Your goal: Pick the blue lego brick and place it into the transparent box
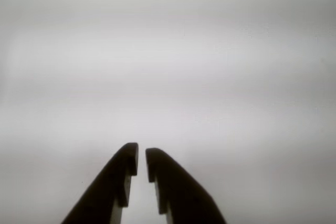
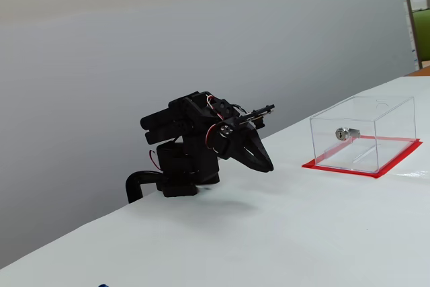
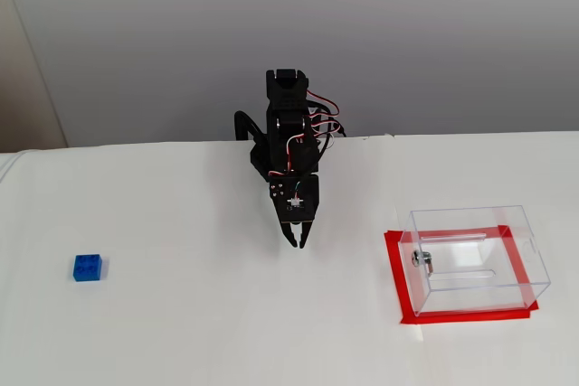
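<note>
Wrist view shows only the two dark fingers (image 1: 118,182) of the gripper (image 1: 142,156), which come in from the bottom edge over a plain grey-white surface. Their tips stand very near each other, with a thin gap between them, and nothing is held there.

In a fixed view from above and in front, the black arm (image 3: 288,124) stands at the far edge of the white table (image 3: 181,332), folded low, and the gripper (image 3: 297,243) points down toward the table surface near the base. The jaws look nearly closed and empty. The blue lego brick (image 3: 87,267) lies on the table at the left side of this view, well apart from the gripper, with its studs facing up. The transparent box (image 3: 475,255) stands at the right side of this view on a red base edge (image 3: 398,287), and a small silver lock (image 3: 420,259) sits on its left wall. The box is also well apart from the gripper, so the arm is between the brick and the box.

In a fixed view from the side, the arm (image 2: 181,146) is crouched, with red and white wires (image 2: 213,104) visible on top, and the gripper (image 2: 267,167) hangs just over the table. The transparent box (image 2: 366,132) stands to the right in this view. The brick cannot be made out in this view.
</note>
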Action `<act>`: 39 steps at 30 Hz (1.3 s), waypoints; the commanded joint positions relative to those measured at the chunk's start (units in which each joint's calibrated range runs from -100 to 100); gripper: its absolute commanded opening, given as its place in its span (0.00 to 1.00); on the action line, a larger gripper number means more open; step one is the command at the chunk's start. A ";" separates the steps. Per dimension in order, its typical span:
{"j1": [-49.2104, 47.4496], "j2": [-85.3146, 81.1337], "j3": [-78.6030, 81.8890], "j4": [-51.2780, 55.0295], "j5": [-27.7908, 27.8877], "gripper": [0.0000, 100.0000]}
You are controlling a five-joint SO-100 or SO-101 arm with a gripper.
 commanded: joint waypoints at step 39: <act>2.86 1.02 -17.85 8.64 -0.36 0.02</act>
